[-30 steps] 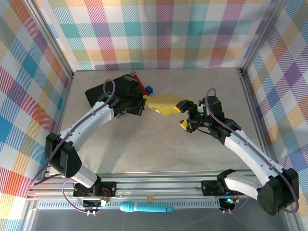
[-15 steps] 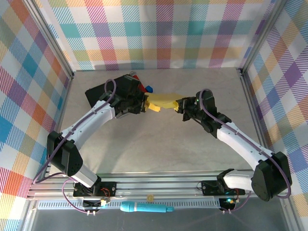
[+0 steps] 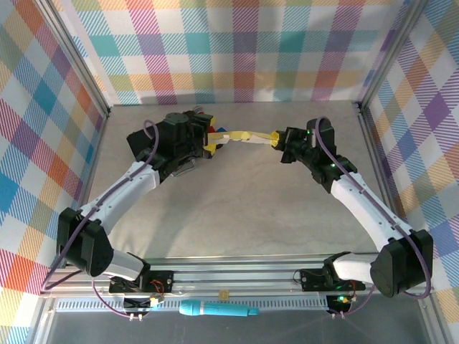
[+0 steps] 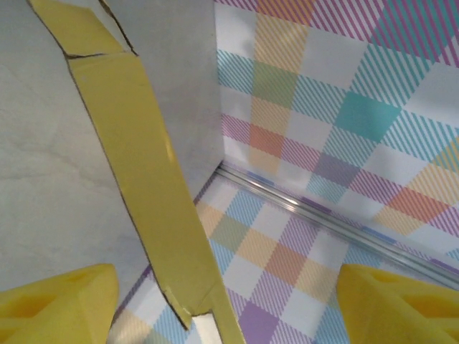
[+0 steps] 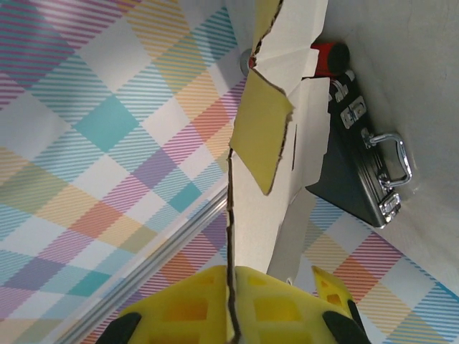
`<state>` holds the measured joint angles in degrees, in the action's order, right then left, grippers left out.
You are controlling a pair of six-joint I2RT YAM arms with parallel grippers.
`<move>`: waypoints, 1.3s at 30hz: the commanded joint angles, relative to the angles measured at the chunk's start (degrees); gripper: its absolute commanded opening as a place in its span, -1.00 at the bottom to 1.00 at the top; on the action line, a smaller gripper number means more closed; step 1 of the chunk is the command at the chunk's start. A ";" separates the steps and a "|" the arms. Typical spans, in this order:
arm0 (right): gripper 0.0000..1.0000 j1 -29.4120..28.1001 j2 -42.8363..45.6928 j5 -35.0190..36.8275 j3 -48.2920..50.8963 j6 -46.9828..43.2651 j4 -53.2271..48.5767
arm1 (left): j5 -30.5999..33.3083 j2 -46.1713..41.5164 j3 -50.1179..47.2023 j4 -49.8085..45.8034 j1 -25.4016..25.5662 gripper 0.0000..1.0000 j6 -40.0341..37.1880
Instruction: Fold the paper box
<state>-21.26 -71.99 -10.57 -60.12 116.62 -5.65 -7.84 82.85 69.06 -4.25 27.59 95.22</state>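
Note:
The paper box (image 3: pixel 240 137) is a flat yellow sheet with a pale reverse, held edge-up above the table between the two arms. My right gripper (image 3: pixel 277 137) is shut on its right end; in the right wrist view its yellow pads (image 5: pixel 179 308) pinch the cardboard edge (image 5: pixel 231 236), and a yellow flap (image 5: pixel 264 136) hangs beyond. My left gripper (image 3: pixel 208 145) is at the box's left end and open. In the left wrist view its fingers (image 4: pixel 57 304) stand wide apart, and the yellow strip (image 4: pixel 143 165) runs between them, nearer the left finger, with a gap on both sides.
The black case (image 3: pixel 143 140) with a metal handle (image 5: pixel 393 154) lies at the back left under the left arm, a red object (image 5: pixel 328 56) beside it. Plaid walls close in the back and sides. A teal pen (image 3: pixel 219 309) lies on the front rail.
The left gripper opened and let go of the box. The right gripper closed on the box's right end and moved toward the back; the box now stands edge-on, higher than before.

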 commanded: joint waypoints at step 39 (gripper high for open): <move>0.37 1.58 3.99 1.03 -26.75 -19.51 -49.45 | 34.92 3.85 16.55 -23.50 13.29 -1.00 11.82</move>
<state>-13.82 -71.57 -17.15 -87.07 98.41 -39.64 17.08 86.59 82.43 -19.14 39.00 104.68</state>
